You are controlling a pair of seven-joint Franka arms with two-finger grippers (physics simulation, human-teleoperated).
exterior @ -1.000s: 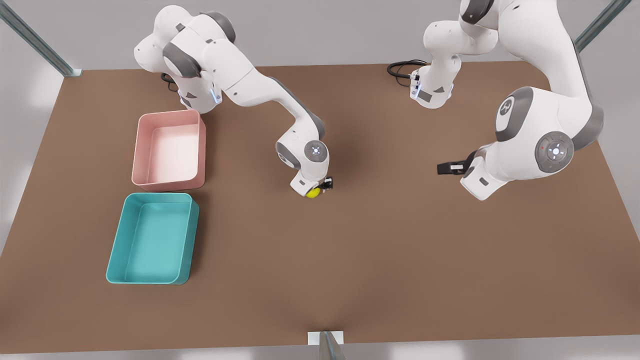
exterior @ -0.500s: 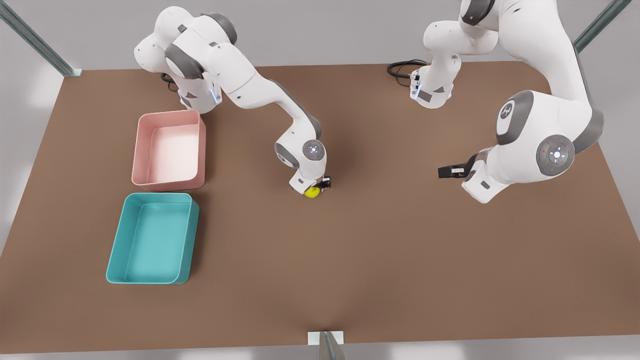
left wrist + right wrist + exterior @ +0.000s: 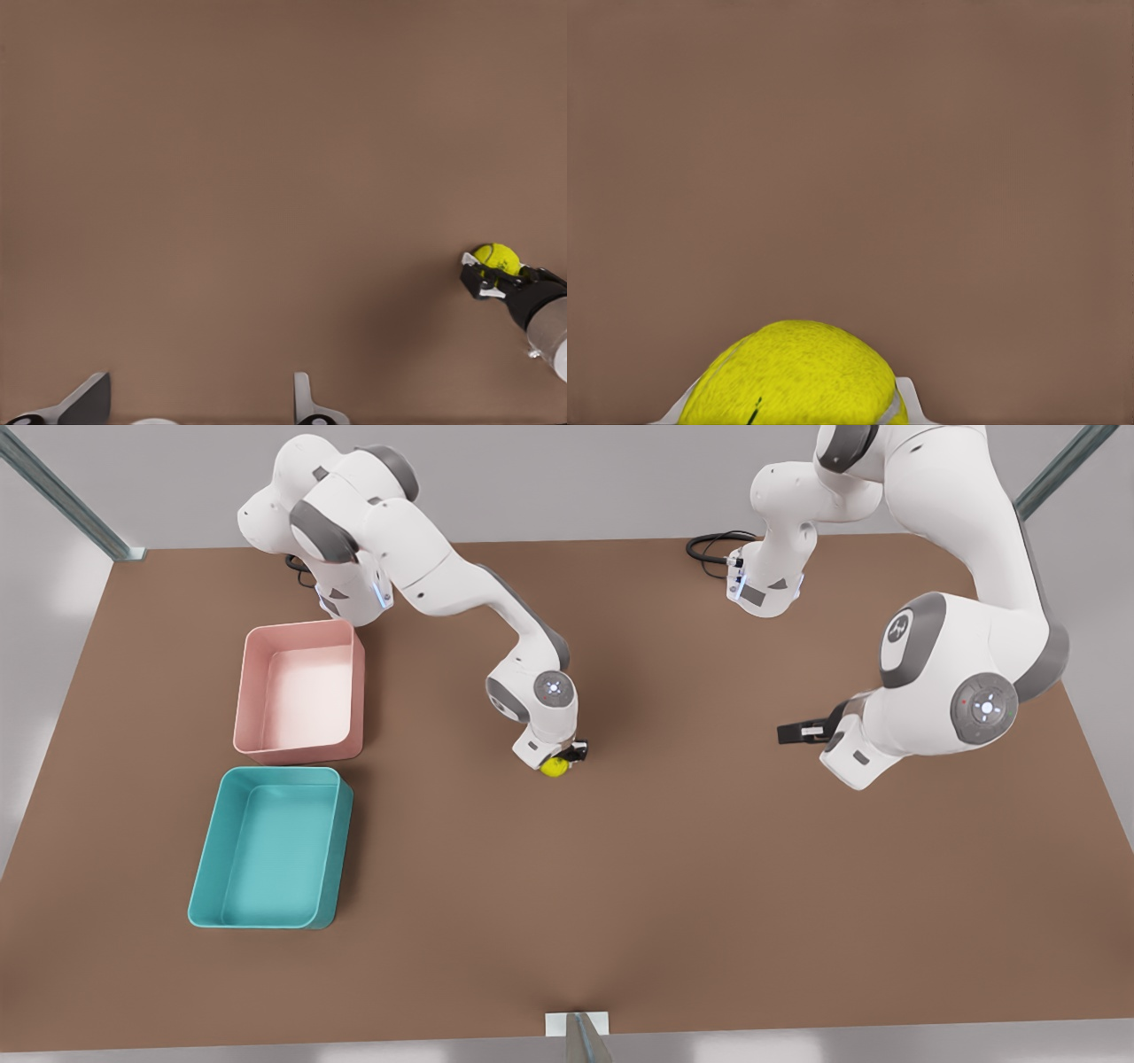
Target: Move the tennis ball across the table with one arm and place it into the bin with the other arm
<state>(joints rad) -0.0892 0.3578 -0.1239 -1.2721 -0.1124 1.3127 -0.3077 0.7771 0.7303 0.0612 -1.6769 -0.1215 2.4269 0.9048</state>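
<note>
Judging the tennis ball point(image 3: 555, 767) light, fuzzy and roll-prone, I keep the right gripper point(image 3: 558, 763) fingers clamped across its middle; left gripper point(image 3: 795, 732) fingers spread, waiting.

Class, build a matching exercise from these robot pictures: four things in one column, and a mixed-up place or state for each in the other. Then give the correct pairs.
Column one:
1. tennis ball
2. teal bin
3. pink tray
4. left gripper

Column two:
A. open above bare table, holding nothing
B. between the right gripper's fingers
C. nearest the table's front edge, at the front view's left
D. behind the teal one, beside an arm's base

Pairs: 1-B, 2-C, 3-D, 4-A
</note>
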